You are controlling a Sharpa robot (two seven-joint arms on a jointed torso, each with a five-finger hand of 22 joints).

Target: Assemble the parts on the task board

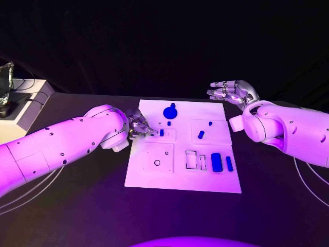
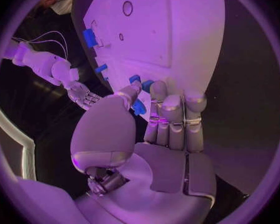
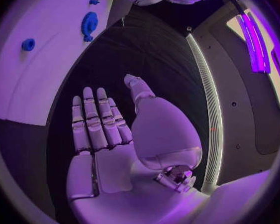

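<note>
Your landmark is the white task board, lying in the middle of the black table. Your left hand sits over the board's left edge, about halfway up it; in the left wrist view its fingers lie side by side, reaching down onto the board, and the small blue part near the thumb is still on the board, so count that hand as empty. Your right hand hovers off the board's far right corner, above the table, fingers apart and lightly curled, nothing in it; the right wrist view shows the palm bare. On the board's far half you have a blue gear near the middle of the far edge, a short blue peg to the right of centre and a small blue stud just nearer than the gear. On the near right of the board lie a thick blue cylinder and, just beside it, a slim blue bar, both lying lengthwise
</note>
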